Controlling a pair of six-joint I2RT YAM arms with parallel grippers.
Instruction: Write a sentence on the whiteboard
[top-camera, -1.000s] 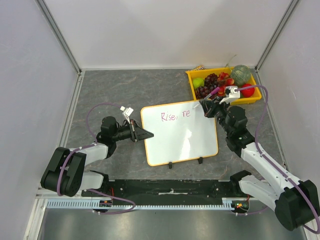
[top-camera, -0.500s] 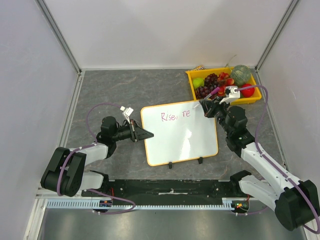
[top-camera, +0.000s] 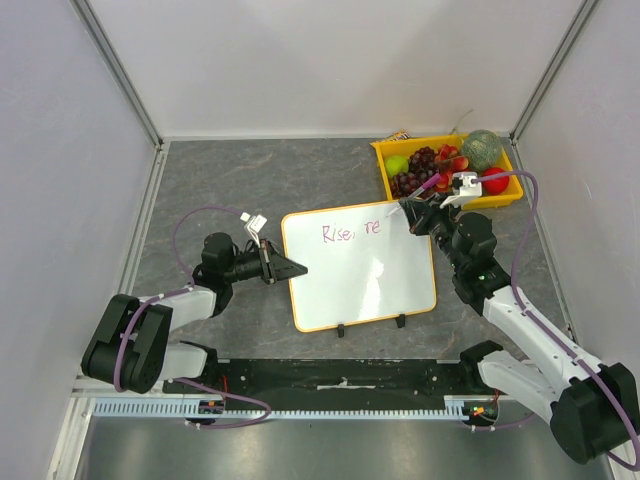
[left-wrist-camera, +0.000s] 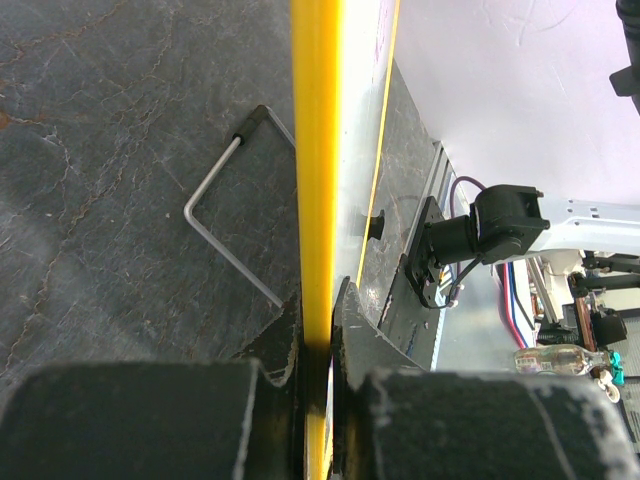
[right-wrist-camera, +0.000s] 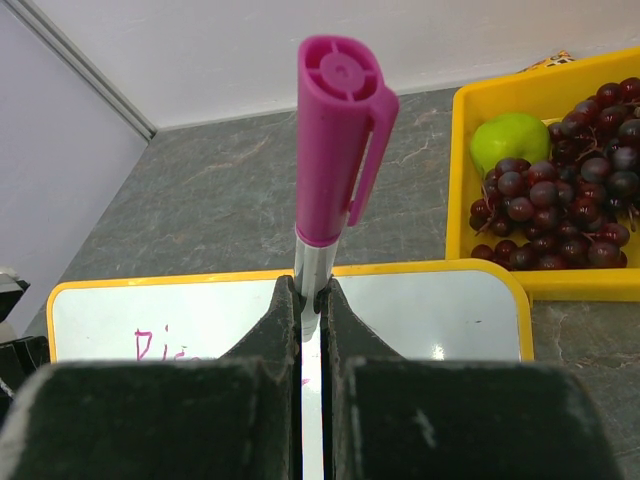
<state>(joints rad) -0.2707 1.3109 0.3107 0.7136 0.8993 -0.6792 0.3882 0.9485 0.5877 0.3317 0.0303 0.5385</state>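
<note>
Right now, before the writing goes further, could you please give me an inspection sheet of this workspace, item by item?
Surface: grey stone-patterned tabletop; no spills seen.
Job's things: whiteboard on the tabletop, near the middle; sentence reads about "Rise, re", unfinished; pink-capped marker pointing down at the board.
Clutter: yellow fruit tray at the far right, holding grapes and a green apple among other fruit.
Grippers: left gripper shut on the whiteboard's left rim; right gripper shut on the marker.
Cables: purple cable looping over each arm, apart from the board.
Surroundings: white walls on three sides; nothing else seen.
</note>
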